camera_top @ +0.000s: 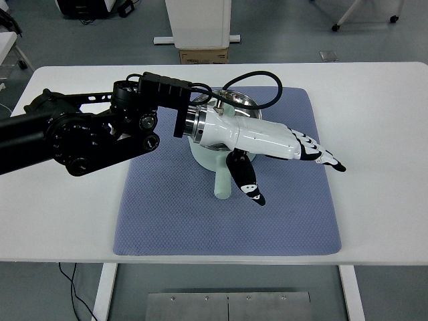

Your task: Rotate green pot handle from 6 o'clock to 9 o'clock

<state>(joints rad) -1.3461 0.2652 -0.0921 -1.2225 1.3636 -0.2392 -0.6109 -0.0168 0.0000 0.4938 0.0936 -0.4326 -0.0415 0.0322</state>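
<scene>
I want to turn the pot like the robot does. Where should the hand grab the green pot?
Probably by the handle. It sticks out from the green pot toward the near table edge, a slim bar that fingers can wrap. Come from its right side, where the left hand already hovers with its thumb beside it, then push it leftward.

A white bench (374,134) carries a blue-grey quilted mat (167,214) that lies near its middle. Behind the bench, on the grey floor (281,33), stands a white cabinet (198,20) with a cardboard box (203,55) just in front of it.
</scene>
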